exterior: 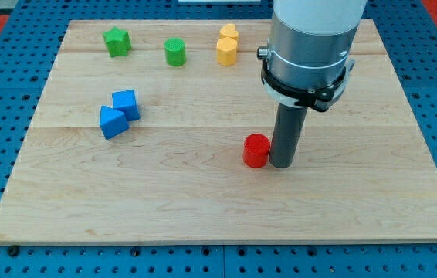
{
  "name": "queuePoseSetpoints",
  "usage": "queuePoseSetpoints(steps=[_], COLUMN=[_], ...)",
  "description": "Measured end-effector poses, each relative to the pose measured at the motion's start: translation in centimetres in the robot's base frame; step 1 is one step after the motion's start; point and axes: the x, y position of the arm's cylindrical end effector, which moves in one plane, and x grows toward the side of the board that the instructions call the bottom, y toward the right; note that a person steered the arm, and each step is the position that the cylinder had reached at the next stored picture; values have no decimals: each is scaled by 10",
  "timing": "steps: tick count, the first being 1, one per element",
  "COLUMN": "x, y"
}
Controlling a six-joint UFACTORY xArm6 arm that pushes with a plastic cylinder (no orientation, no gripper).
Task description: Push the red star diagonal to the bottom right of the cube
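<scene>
The one red block in view looks round, like a short cylinder, and sits a little right of the board's middle. My tip stands right beside it on the view's right, touching or almost touching it. A blue cube sits at the view's left, with a second blue block against its lower left. The red block lies well to the right of the cube and somewhat lower. The arm's grey body hides part of the board's top right.
Along the top of the wooden board stand a green star, a green cylinder and two yellow blocks, one just above the other. A blue pegboard surrounds the board.
</scene>
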Motion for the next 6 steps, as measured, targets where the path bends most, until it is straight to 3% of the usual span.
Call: queuePoseSetpoints(steps=[2, 4, 6], x=[0, -47, -39], y=[24, 23, 23])
